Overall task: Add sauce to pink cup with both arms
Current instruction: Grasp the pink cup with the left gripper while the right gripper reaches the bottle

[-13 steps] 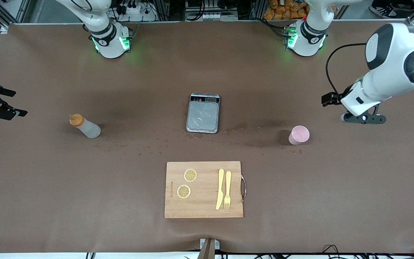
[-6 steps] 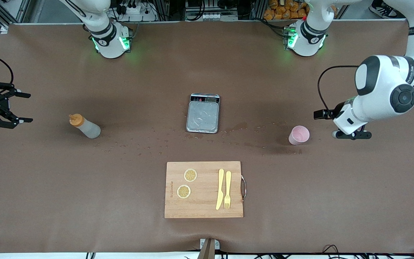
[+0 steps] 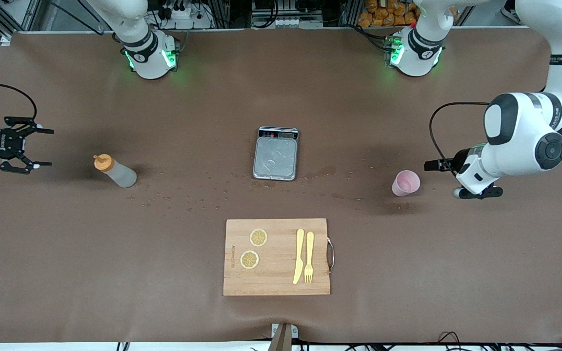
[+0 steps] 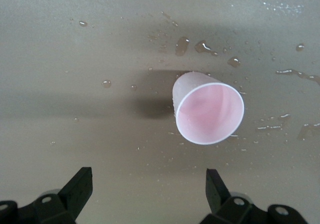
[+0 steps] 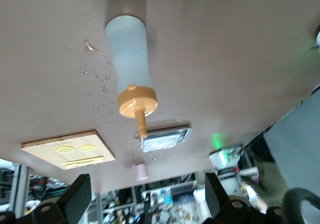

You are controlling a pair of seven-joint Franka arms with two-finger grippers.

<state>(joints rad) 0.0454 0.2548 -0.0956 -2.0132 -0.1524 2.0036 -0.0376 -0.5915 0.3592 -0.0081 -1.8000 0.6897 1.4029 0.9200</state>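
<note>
The sauce bottle (image 3: 115,171), whitish with an orange nozzle cap, stands toward the right arm's end of the table. My right gripper (image 3: 47,147) is open and empty, level with the bottle, a gap away from it at that end. In the right wrist view the bottle (image 5: 131,69) lies ahead of the open gripper (image 5: 147,189). The pink cup (image 3: 405,183) stands upright toward the left arm's end. My left gripper (image 3: 478,193) is open and empty over the table beside the cup. The left wrist view shows the cup (image 4: 209,114) ahead of the gripper (image 4: 147,184).
A metal kitchen scale (image 3: 275,158) sits mid-table. A wooden cutting board (image 3: 276,229) nearer the camera carries two lemon slices (image 3: 258,237), a yellow knife (image 3: 299,256) and a fork (image 3: 309,257). Water drops lie between bottle and cup.
My right gripper has moved in toward the bottle. My left arm has come down and closer to the pink cup. Bottle and cup have not moved.
</note>
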